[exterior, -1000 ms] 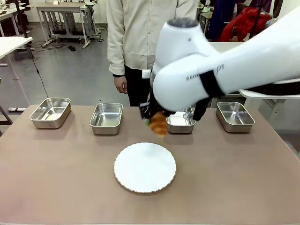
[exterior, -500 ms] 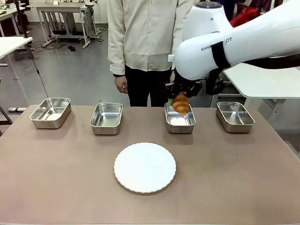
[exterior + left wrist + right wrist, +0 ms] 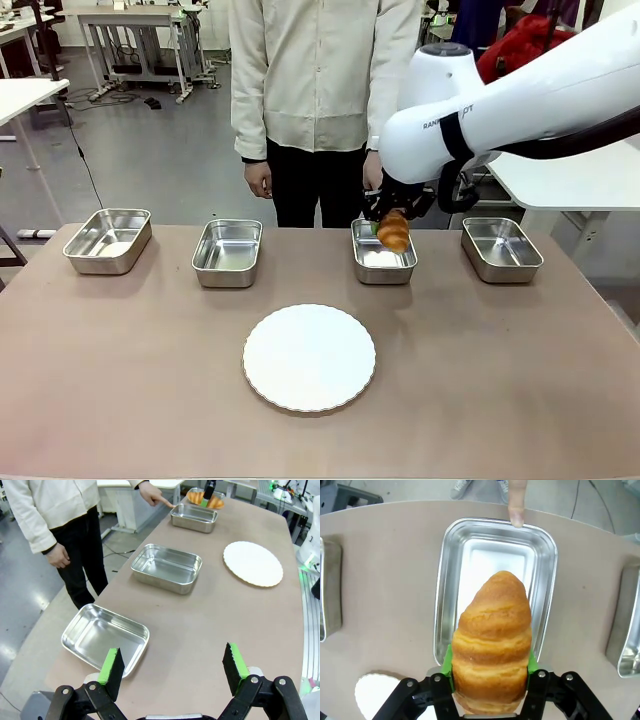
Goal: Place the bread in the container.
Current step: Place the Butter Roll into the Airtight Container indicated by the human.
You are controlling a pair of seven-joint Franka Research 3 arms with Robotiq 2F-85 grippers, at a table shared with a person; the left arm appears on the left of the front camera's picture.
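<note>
Two green-padded fingers of the right gripper (image 3: 490, 680) clamp the bread (image 3: 492, 640), a ridged golden croissant held by its thicker end with its tapered tip pointing down toward the container. Seen from the front, the croissant (image 3: 394, 231) hangs above the steel pan (image 3: 384, 265), third from the left in a row of four along the table's far edge, and does not look to be touching it. A person standing at that far edge rests a fingertip (image 3: 516, 515) on the pan's far rim, apparently marking it as the target. The carry appears finished and the placing step is in hand: the next move likely calls for a short descent into the pan, then parting the fingers, keeping clear of the pointing finger. The left gripper (image 3: 172, 672) waits with its fingers spread apart and nothing between them, over the table's left end, just short of the leftmost pan (image 3: 106, 637). A white plate (image 3: 309, 357) sits nearer the table's front edge.
</note>
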